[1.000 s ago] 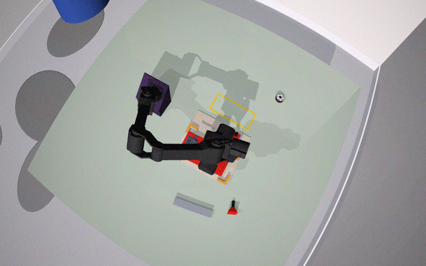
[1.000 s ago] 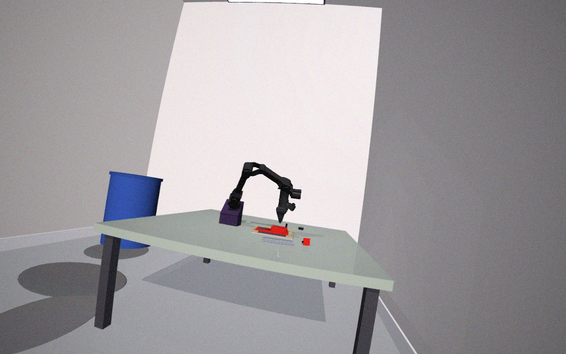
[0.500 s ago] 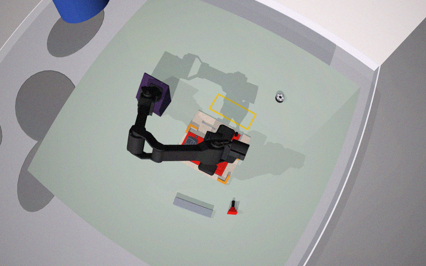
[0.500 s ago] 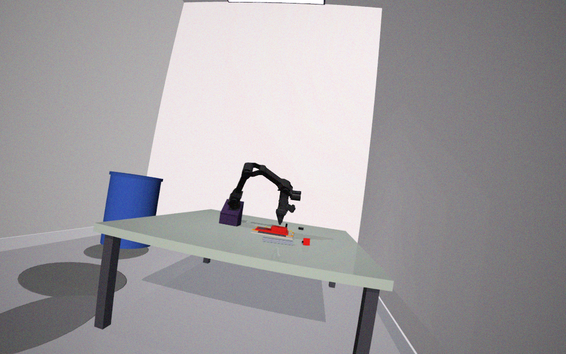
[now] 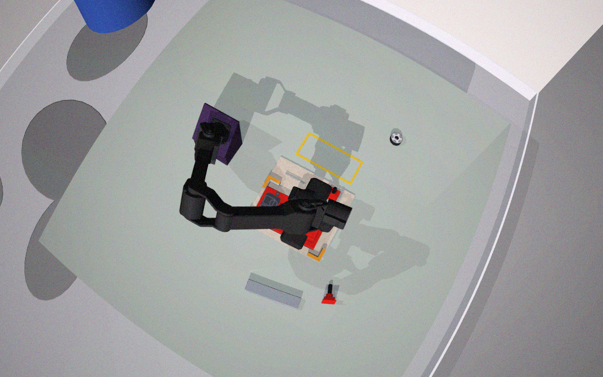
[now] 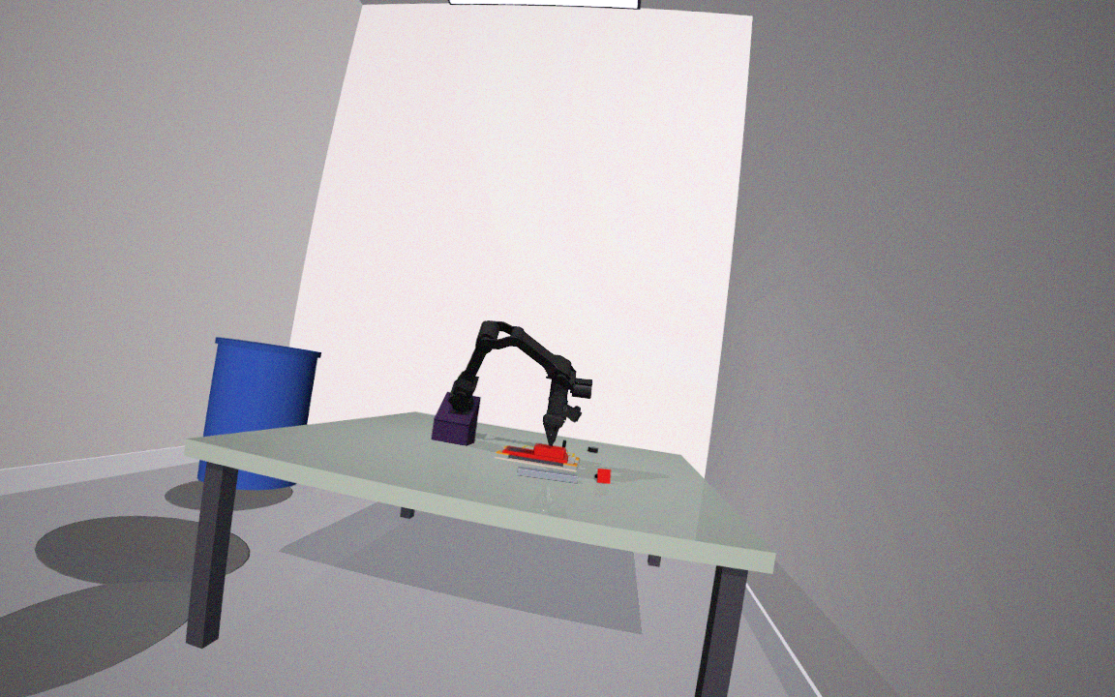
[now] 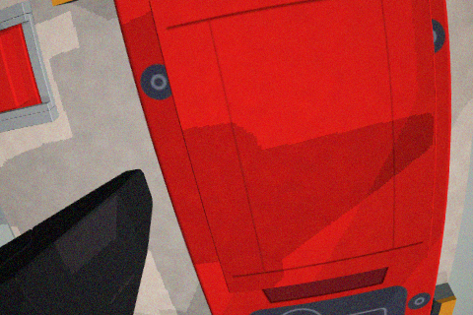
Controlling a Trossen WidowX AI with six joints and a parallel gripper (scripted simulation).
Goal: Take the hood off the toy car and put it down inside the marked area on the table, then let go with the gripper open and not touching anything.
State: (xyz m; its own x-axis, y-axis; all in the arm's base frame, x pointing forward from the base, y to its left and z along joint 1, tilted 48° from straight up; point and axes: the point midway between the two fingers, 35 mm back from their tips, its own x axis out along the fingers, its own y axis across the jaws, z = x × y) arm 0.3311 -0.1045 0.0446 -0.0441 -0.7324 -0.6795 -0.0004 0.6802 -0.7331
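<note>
Two views, top and exterior, put the pincer (image 5: 305, 213) (image 6: 551, 443) over the hood (image 5: 314, 237) (image 6: 549, 451) (image 7: 305, 108); its jaws stood wide with nothing between them, though only one finger (image 7: 105, 241) showed in the wrist view; whether it touched the hood, I could not tell. Directly below the pincer, the hood sat on the car (image 5: 266, 194) (image 6: 516, 449) (image 7: 135, 51), outside the yellow outline (image 5: 336, 147); the top view alone showed that outline, just beyond the board (image 5: 287, 164) (image 6: 527, 465) (image 7: 89, 69) from the pincer.

The arm hid much of the hood from above; the wrist view showed its broad face, with two dark discs beside it; the exterior showed it standing raised. Well apart from the pincer lay the wheel (image 5: 395, 137) (image 6: 592, 449), clearly round from above but a dark speck in the exterior; the grey bar (image 5: 273, 291) (image 6: 548, 472) and red piece (image 5: 328, 299) (image 6: 603, 475) lay off the board, on the table (image 5: 154, 281) (image 6: 458, 511), both outside the wrist view.
</note>
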